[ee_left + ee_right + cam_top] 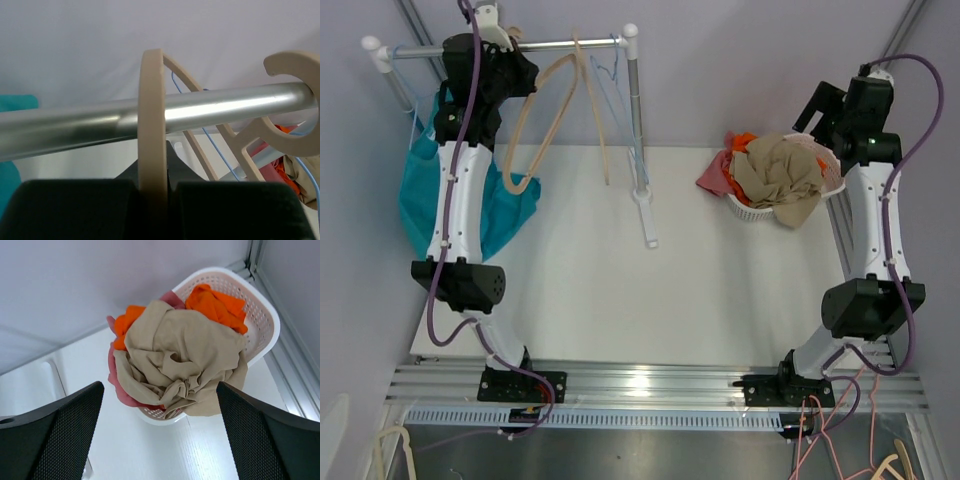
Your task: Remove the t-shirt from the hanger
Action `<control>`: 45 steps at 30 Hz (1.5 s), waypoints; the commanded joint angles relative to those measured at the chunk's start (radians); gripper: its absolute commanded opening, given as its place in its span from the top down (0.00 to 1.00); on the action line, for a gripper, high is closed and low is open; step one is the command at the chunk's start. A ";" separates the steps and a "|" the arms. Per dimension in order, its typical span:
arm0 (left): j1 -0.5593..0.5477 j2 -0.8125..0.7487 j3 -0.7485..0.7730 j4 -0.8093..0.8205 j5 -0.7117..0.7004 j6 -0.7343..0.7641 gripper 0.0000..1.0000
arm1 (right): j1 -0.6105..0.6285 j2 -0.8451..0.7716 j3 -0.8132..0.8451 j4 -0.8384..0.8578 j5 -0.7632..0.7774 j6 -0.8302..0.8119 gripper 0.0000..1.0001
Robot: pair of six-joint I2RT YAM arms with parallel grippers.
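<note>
A teal t-shirt [510,215] hangs at the left end of the rack, partly hidden behind my left arm; what holds it up is hidden. It shows as a teal patch in the left wrist view [15,102]. My left gripper [525,75] is up at the metal rail [555,44] and shut on a bare beige hanger [548,115]. In the left wrist view the gripper [152,200] pinches the hanger's edge [152,125] just below the rail [225,107]. My right gripper [820,115] is open and empty, above the laundry basket [267,322].
A second beige hanger [295,135] and a blue wire hanger [215,145] hang on the rail. The rack's upright post [638,130] and foot stand mid-table. The white basket [835,185] at the right holds a beige cloth [182,360], orange and pink garments.
</note>
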 commanded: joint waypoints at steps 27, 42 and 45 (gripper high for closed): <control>0.096 -0.487 -0.353 -0.078 0.055 -0.068 0.01 | 0.011 -0.125 -0.080 0.063 -0.132 0.014 0.01; 0.393 -0.291 -0.233 -0.099 -0.017 -0.093 0.01 | 0.000 -0.145 -0.068 0.083 -0.199 0.011 0.01; 0.391 -0.250 -0.182 -0.084 -0.046 -0.090 0.01 | -0.015 -0.142 -0.066 0.101 -0.213 0.021 0.00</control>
